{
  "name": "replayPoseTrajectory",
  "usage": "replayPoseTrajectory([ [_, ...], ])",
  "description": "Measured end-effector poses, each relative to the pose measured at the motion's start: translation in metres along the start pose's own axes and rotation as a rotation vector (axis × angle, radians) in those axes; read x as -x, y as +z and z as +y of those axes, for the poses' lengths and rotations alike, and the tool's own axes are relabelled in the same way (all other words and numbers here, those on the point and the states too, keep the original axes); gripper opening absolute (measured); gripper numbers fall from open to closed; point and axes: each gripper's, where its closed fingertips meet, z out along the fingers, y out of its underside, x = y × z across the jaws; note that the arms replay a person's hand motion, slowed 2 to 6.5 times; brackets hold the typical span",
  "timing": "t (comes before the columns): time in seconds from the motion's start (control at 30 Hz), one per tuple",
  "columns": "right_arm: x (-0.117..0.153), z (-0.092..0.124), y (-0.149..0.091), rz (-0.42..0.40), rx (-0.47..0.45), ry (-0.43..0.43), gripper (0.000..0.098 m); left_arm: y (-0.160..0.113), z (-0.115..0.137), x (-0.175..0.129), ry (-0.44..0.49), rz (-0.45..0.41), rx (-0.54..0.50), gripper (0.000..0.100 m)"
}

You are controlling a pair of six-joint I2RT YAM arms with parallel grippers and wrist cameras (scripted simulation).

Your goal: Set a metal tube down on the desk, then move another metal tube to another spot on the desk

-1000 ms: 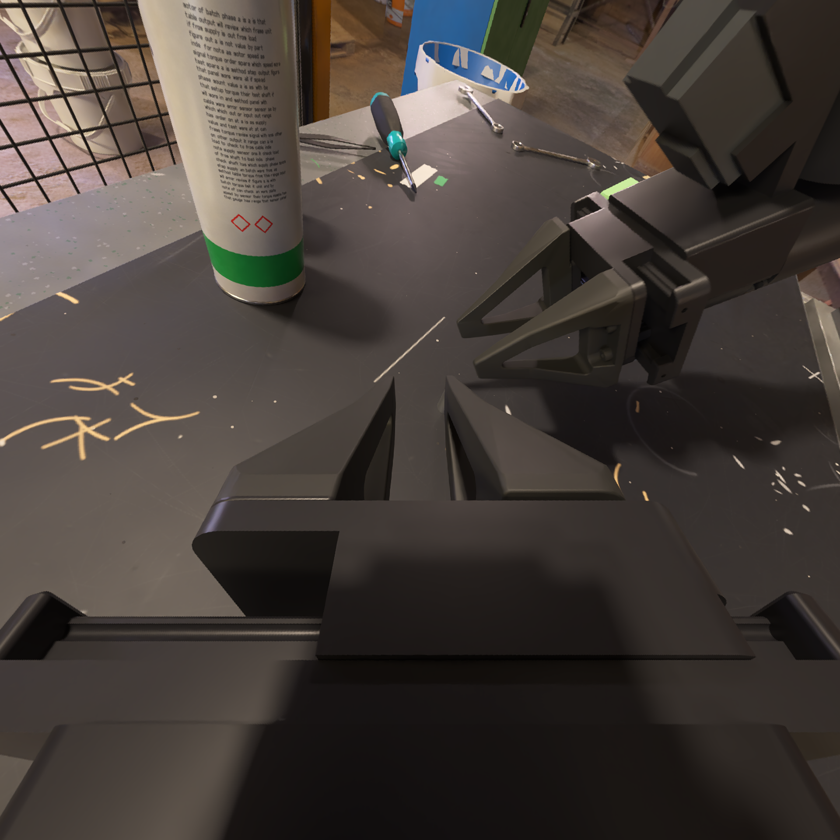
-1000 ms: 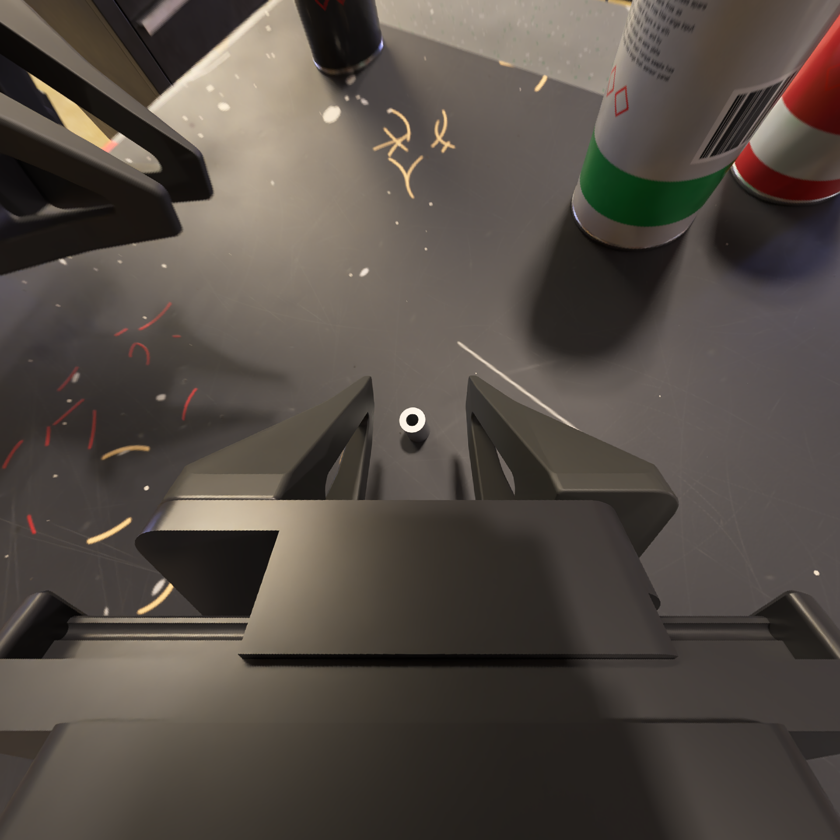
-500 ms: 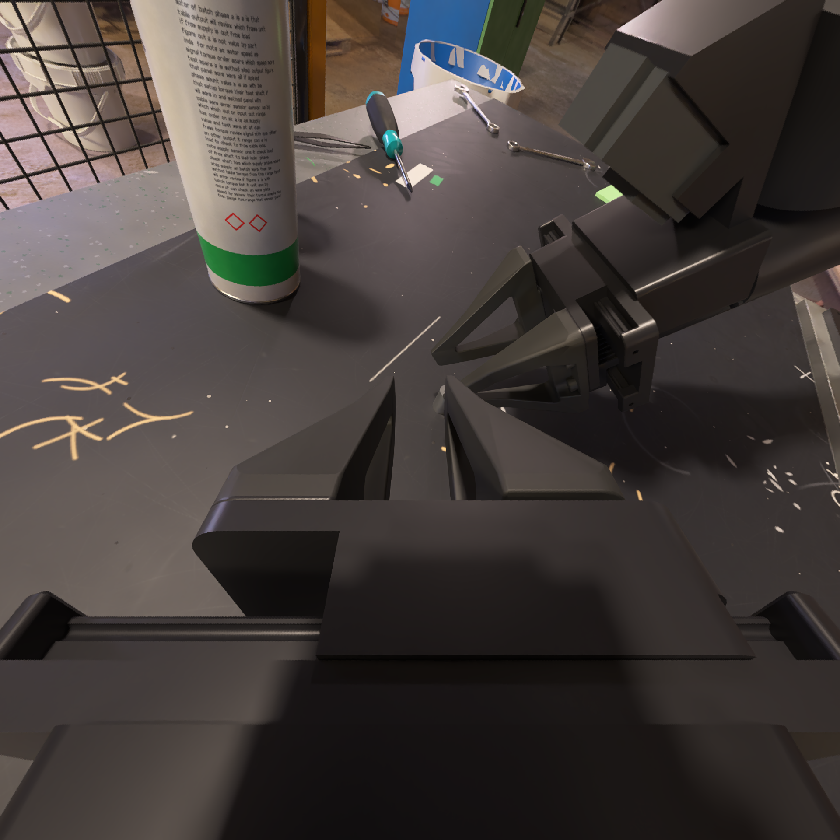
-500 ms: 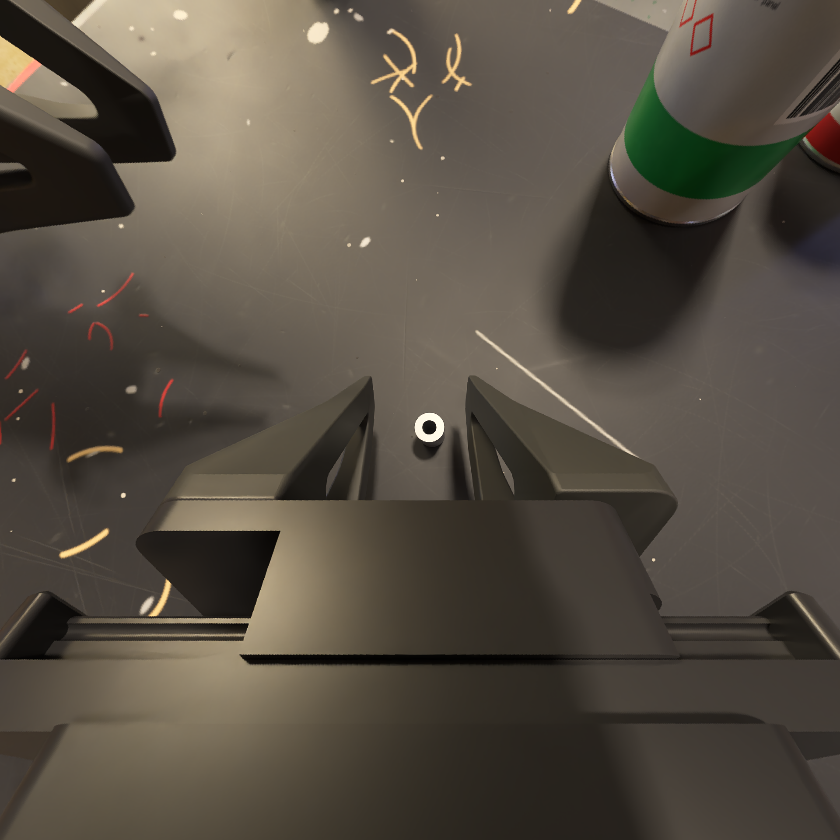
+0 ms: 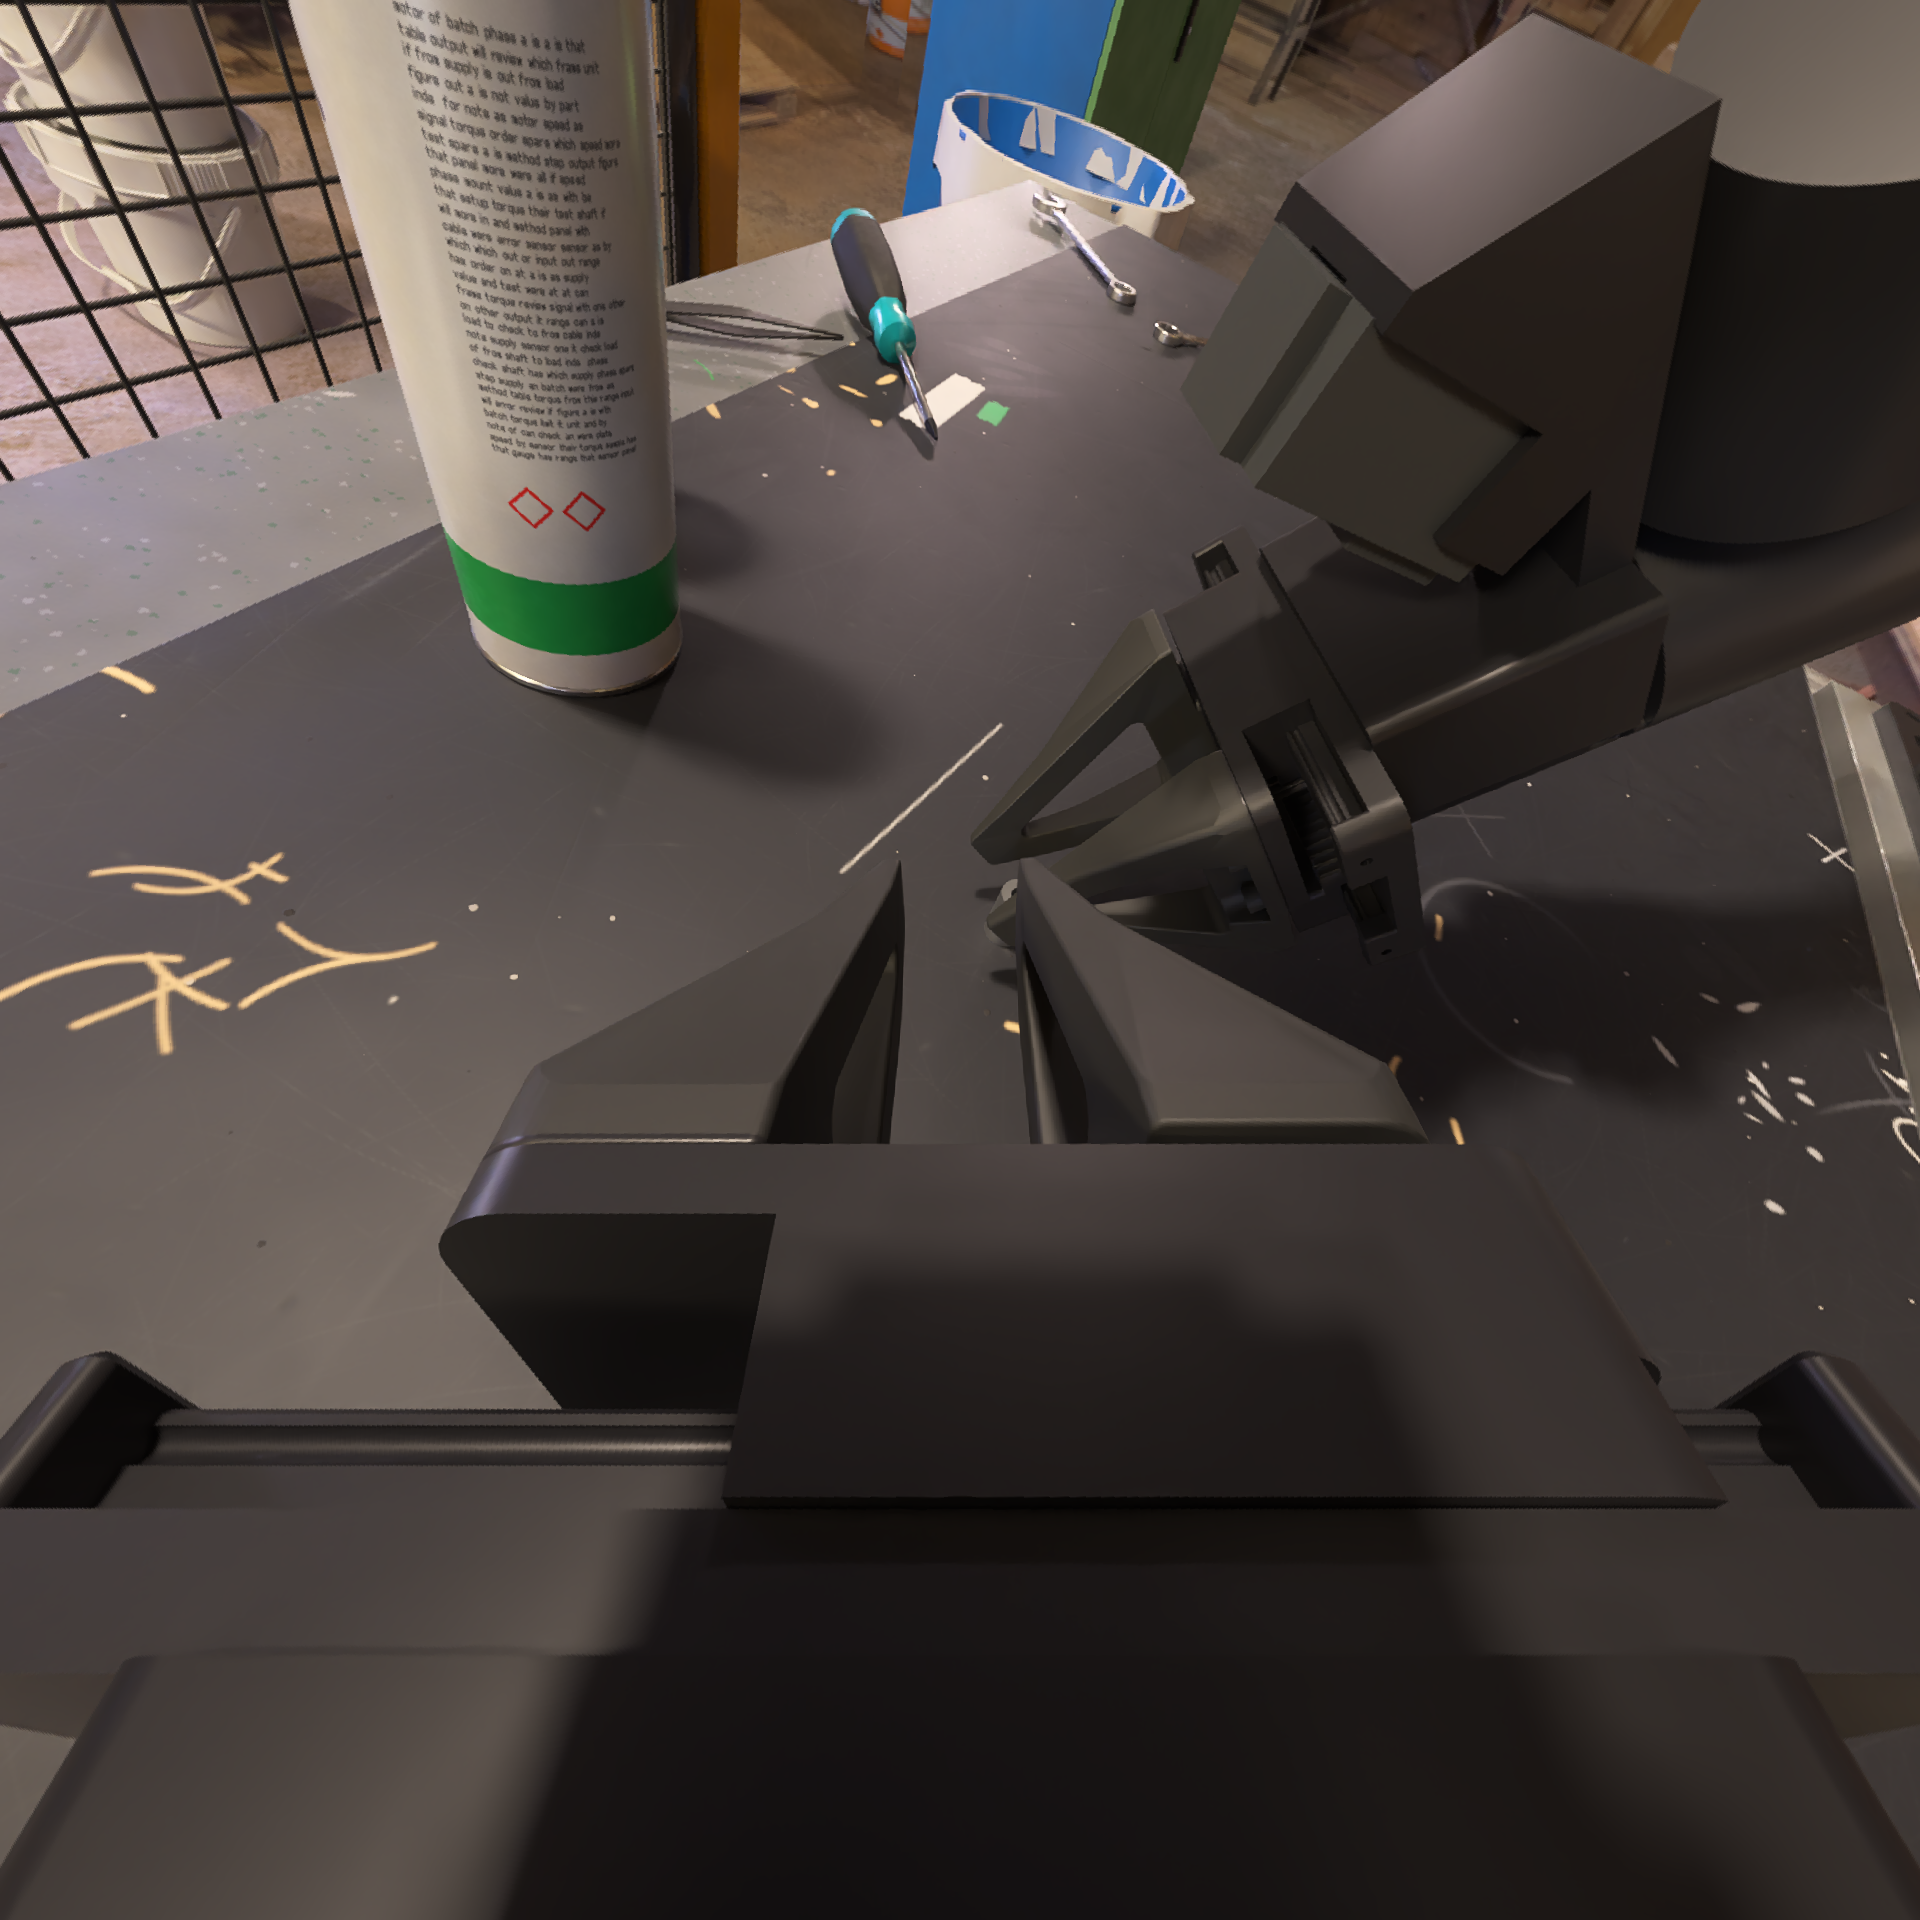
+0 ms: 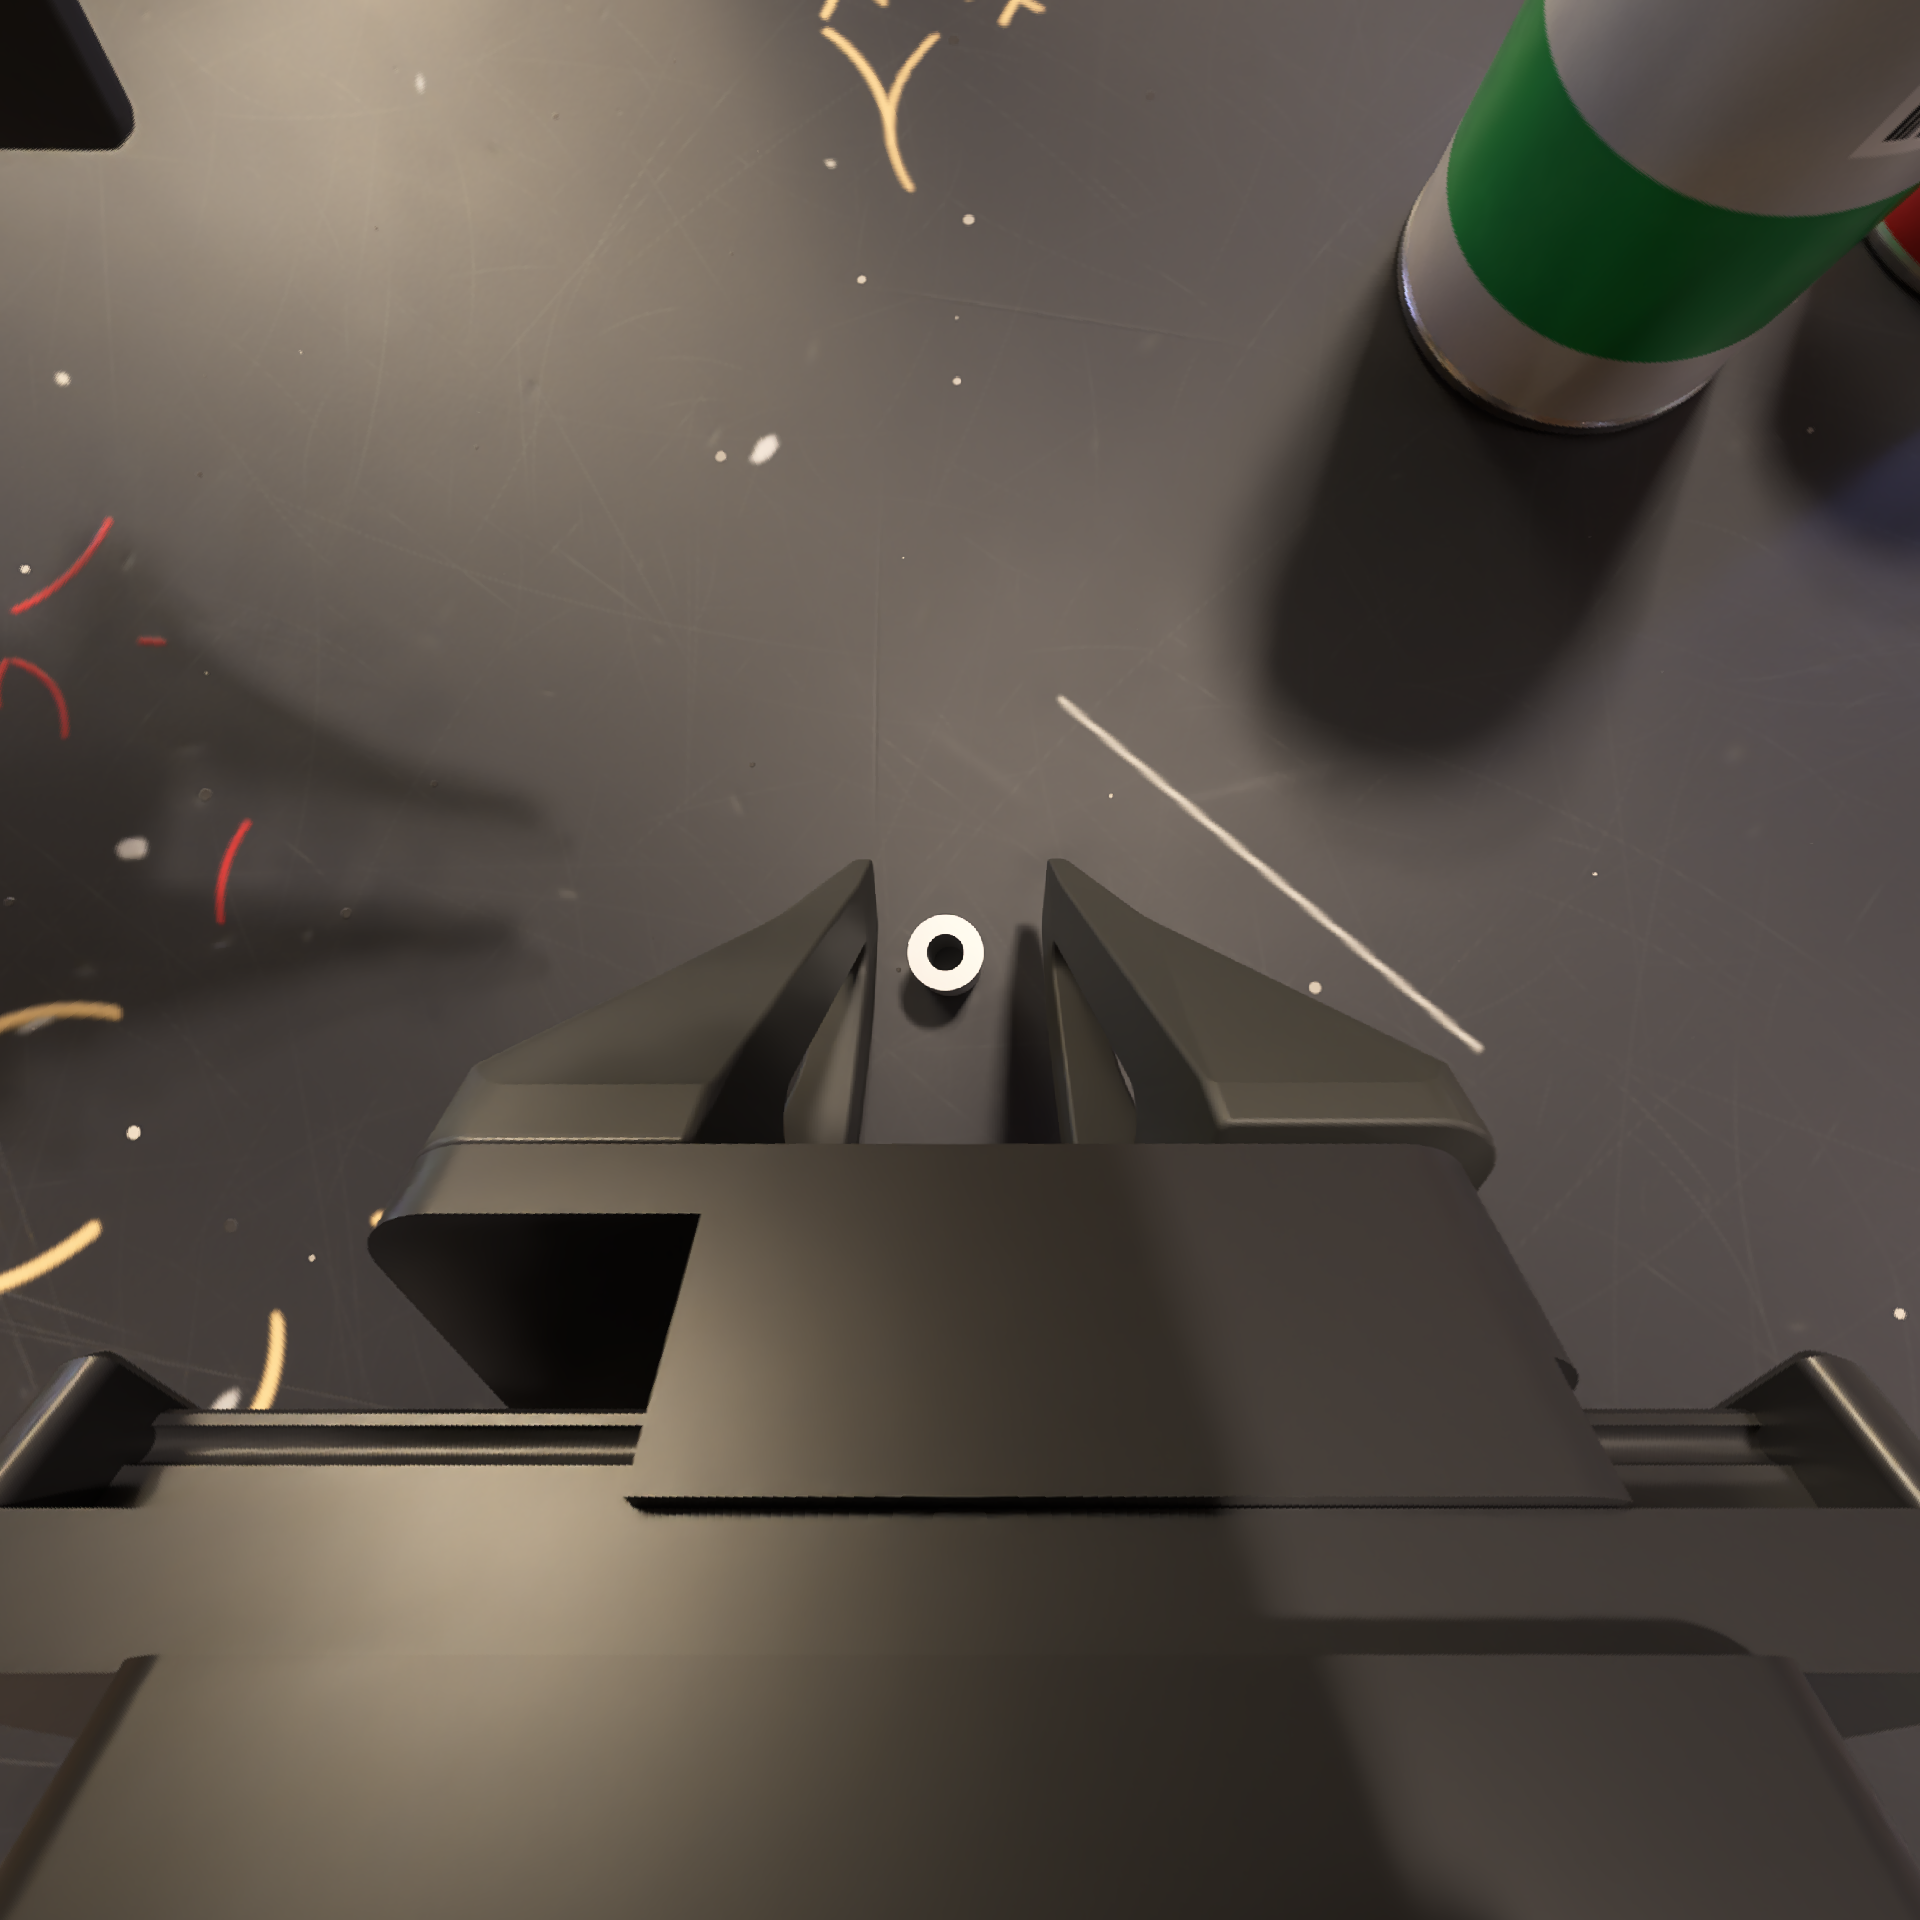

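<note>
A small metal tube (image 6: 945, 953) stands upright on the dark desk (image 6: 623, 520); it shows end-on as a white ring with a dark hole. My right gripper (image 6: 958, 883) is open and low over the desk. Its fingers stand on either side of the tube without touching it, and the tube is nearer the left finger. In the left wrist view the right gripper (image 5: 992, 878) points down just ahead of my left gripper (image 5: 961, 878), and only a sliver of the tube (image 5: 1003, 902) shows. The left jaws stand a narrow gap apart with nothing between them. No second tube is in view.
A tall white spray can with a green band (image 5: 566, 582) stands at the back left and also shows in the right wrist view (image 6: 1621, 239), with a red-banded can (image 6: 1901, 249) behind it. A screwdriver (image 5: 883, 301), wrenches (image 5: 1086, 249), a bucket (image 5: 1060, 156) and a wire fence (image 5: 156, 208) lie beyond.
My right gripper has come down closer to the desk around the tube and its fingers have narrowed. In the left wrist view it has moved left toward my left fingers. The left gripper has barely moved.
</note>
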Motion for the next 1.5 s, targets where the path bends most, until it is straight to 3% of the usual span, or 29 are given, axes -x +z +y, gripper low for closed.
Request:
replayPoseTrajectory([
  [0.43, 0.001, 0.002, 0.003, 0.024, 0.024, -0.052, 0.0116, 0.0, 0.0, 0.0, 0.0, 0.0, 0.0, 0.018],
  [0.7, 0.002, 0.001, 0.001, 0.018, 0.001, -0.052, 0.0118, 0.0, 0.0, 0.0, 0.002, 0.001, 0.001, 0.018],
  [1.17, 0.001, -0.024, -0.03, -0.004, -0.19, -0.04, 0.0118, 0.0, 0.0, 0.0, 0.004, 0.0, 0.0, 0.018],
  [1.5, -0.025, -0.043, -0.09, 0.05, -0.386, 0.054, 0.0118, 0.0, -0.001, 0.0, 0.004, 0.003, -0.004, 0.018],
])
